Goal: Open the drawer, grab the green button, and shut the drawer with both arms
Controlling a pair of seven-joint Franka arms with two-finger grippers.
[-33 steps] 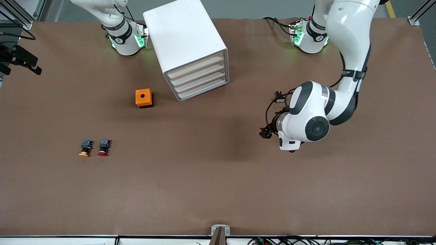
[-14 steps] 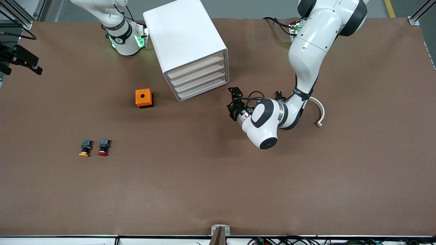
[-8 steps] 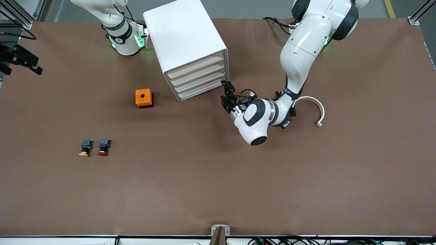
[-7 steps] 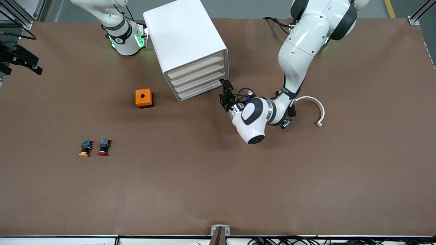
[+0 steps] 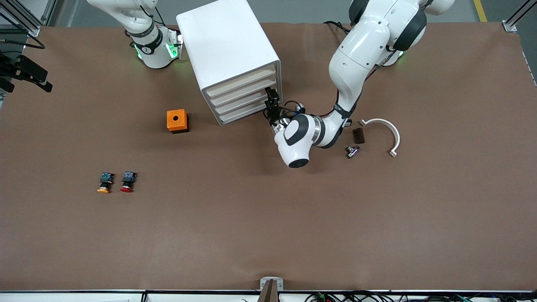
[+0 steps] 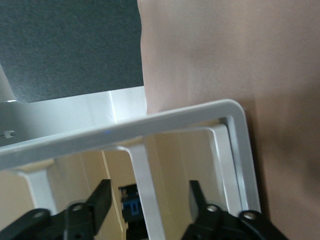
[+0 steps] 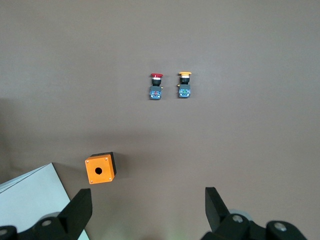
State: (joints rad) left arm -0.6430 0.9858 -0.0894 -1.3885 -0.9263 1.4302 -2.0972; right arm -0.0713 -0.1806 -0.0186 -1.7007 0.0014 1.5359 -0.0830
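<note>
The white cabinet (image 5: 228, 50) stands near the right arm's base, its four drawers (image 5: 245, 97) all pushed in. My left gripper (image 5: 272, 103) is at the lower drawers' fronts, at the corner toward the left arm's end. In the left wrist view it (image 6: 150, 210) is open, its fingers (image 6: 102, 199) on either side of a white drawer lip (image 6: 145, 185). A black-and-blue body (image 6: 131, 205) shows inside the drawer; no green cap is visible. My right gripper (image 7: 147, 210) is open and empty, high over the table; it is at the left edge of the front view.
An orange box (image 5: 177, 121) sits beside the cabinet, also in the right wrist view (image 7: 99, 169). The yellow-capped (image 5: 104, 183) and red-capped (image 5: 127, 181) buttons lie nearer the camera. A white curved piece (image 5: 384, 130), a dark block (image 5: 358, 135) and a metal part (image 5: 352, 150) lie by the left arm.
My left arm has swung from its end of the table to the cabinet, bringing its gripper up to the lower drawer fronts. The right arm has not moved.
</note>
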